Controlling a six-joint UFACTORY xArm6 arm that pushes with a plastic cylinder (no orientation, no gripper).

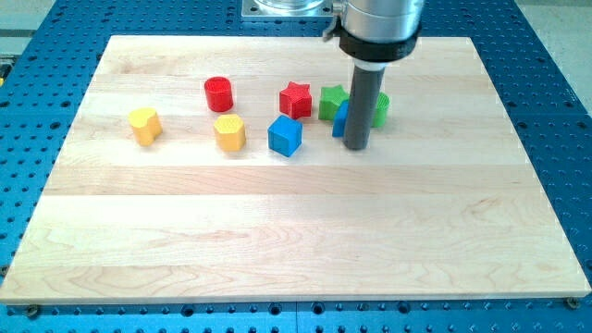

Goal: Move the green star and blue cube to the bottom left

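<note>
The green star (331, 101) lies at the board's upper middle, just right of a red star (295, 99). The blue cube (285, 135) sits below and left of the green star. My tip (357, 146) rests on the board to the right of the blue cube, below and right of the green star. The rod hides most of another blue block (340, 120) right behind it and part of a green block (381, 108) to its right.
A red cylinder (218, 93) stands left of the red star. A yellow block (229, 132) lies left of the blue cube, and a yellow heart-like block (144, 125) further left. The wooden board (296, 250) lies on a blue perforated table.
</note>
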